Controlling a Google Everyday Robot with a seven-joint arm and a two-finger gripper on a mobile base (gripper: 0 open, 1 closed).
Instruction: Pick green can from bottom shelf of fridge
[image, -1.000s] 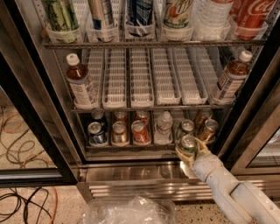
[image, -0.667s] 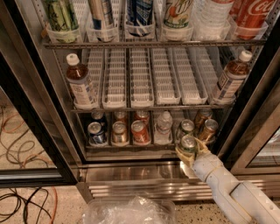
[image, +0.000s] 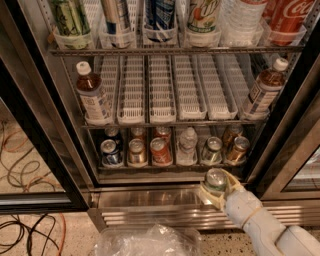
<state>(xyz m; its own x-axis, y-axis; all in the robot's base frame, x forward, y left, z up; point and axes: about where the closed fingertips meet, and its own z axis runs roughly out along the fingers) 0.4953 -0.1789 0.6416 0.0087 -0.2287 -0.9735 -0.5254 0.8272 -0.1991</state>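
Note:
My gripper (image: 217, 191), with cream-coloured fingers (image: 206, 194), is shut on the green can (image: 216, 179). It holds the can upright in front of the fridge's stainless steel base (image: 150, 210), just below and in front of the bottom shelf (image: 170, 168), at its right part. The can's silver top faces up. My white arm (image: 260, 225) comes in from the lower right. Another can with a silver top (image: 212, 150) still stands in the lane behind the held one.
On the bottom shelf stand a blue can (image: 110, 152), a red can (image: 160, 150), a small water bottle (image: 187, 145) and a bronze-orange can (image: 237, 149). Black door frames (image: 40, 145) flank the opening. A crumpled plastic bag (image: 150, 242) and cables (image: 25, 235) lie on the floor.
The gripper with the green can has moved slightly outward from the bottom shelf. Nothing else has moved.

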